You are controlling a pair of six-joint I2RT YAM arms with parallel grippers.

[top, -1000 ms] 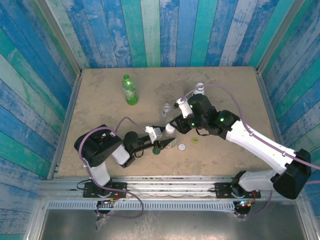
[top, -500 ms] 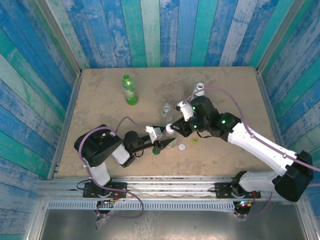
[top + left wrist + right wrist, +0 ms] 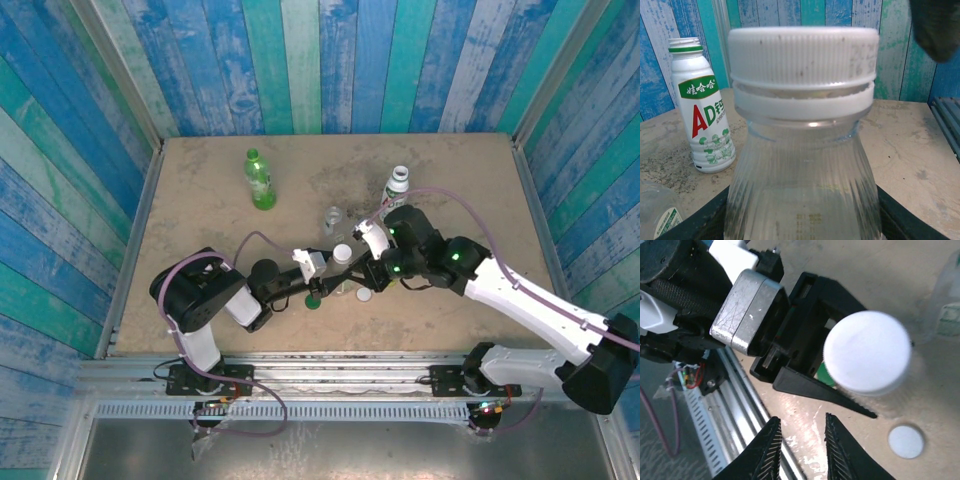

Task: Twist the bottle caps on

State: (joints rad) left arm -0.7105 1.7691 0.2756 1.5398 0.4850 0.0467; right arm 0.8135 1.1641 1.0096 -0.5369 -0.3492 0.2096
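My left gripper (image 3: pixel 333 284) is shut on a small clear bottle (image 3: pixel 800 190) that stands upright, with a white cap (image 3: pixel 802 55) on its neck. From above, that cap (image 3: pixel 342 254) shows just left of my right gripper (image 3: pixel 362 280). In the right wrist view, my right gripper (image 3: pixel 801 422) is open with only bare table between its fingertips, and it hangs apart from the capped bottle (image 3: pixel 867 358). A loose white cap (image 3: pixel 906 441) lies on the table to its right. A dark green cap (image 3: pixel 313 300) lies by the left fingers.
A green translucent bottle (image 3: pixel 260 180) stands at the back left. A white bottle with a green-and-red label (image 3: pixel 398 185) stands at the back, with a second small clear bottle (image 3: pixel 332 220) near the middle. The metal rail (image 3: pixel 730 405) runs along the near edge.
My right gripper has come off the top of the held bottle's cap and moved toward the near edge. This uncovers the white bottle behind it. The left arm has not moved.
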